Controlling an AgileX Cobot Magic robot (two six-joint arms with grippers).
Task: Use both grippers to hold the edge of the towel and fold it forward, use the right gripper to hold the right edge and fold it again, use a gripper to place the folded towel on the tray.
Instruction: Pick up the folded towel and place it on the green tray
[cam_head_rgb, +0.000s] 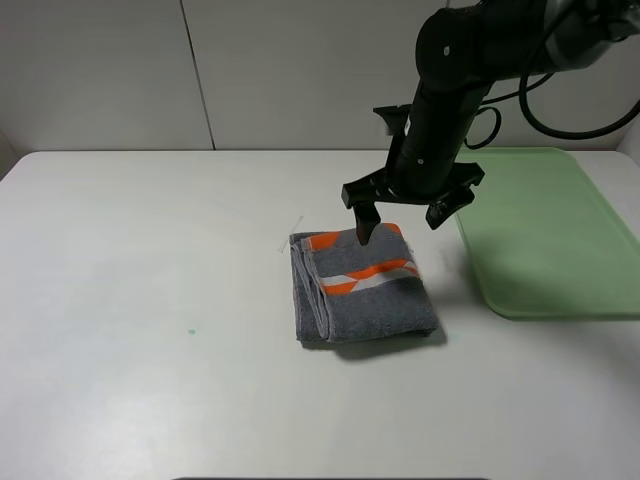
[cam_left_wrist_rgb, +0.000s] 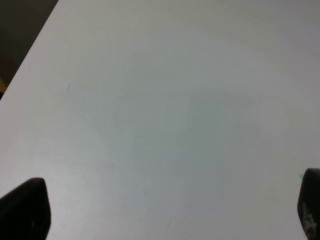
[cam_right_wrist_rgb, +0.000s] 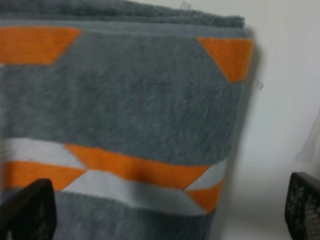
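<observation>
Black right claw (cam_head_rgb: 401, 226) gapes above the plush, rectangular folded towel (cam_head_rgb: 365, 295)

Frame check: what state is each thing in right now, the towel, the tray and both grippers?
towel: folded into a compact stack, lying on the table.
tray: flat on the table, nothing on it; the towel lies beside it.
right gripper: open, poised over the towel's far edge, holding nothing.
left gripper: open, over bare table, holding nothing.
</observation>
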